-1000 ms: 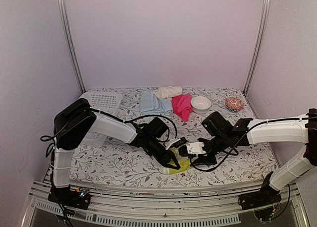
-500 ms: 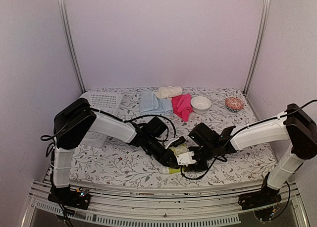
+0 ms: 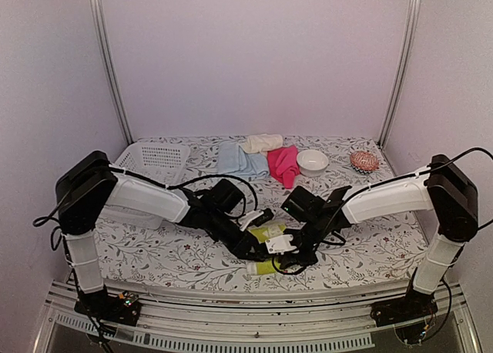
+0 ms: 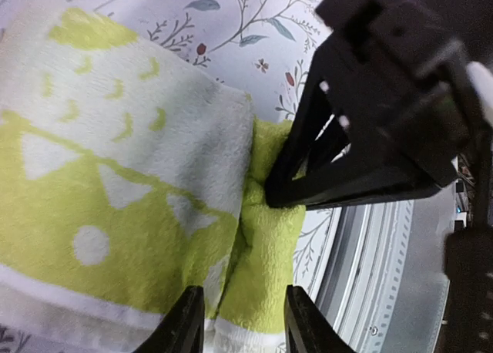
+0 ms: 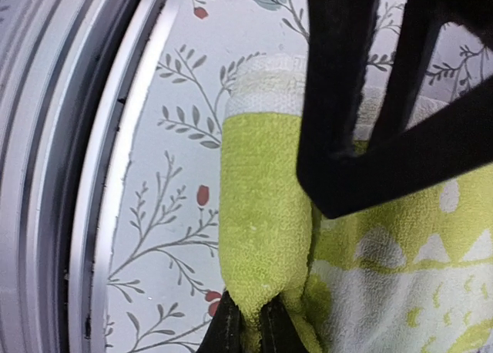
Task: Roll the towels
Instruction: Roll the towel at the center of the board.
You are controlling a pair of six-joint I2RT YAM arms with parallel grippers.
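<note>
My right gripper (image 5: 248,326) pinches the yellow-green towel (image 5: 262,214) at its roll; left gripper (image 4: 243,326) spread, it may unroll.

the green towel (image 4: 115,176) is yellow-green with white triangles, dots and crescents and a white edge band. the pink towel (image 3: 283,164) is hot pink, the blue towel (image 3: 235,160) pale, the cream towel (image 3: 262,142) plain. the desk (image 3: 154,257) cover is white with grey-green sprigs and small red buds. my left gripper (image 4: 243,326) and right gripper (image 5: 248,326) are black. the bowl (image 3: 313,162) and basket (image 3: 158,156) are white.
</note>
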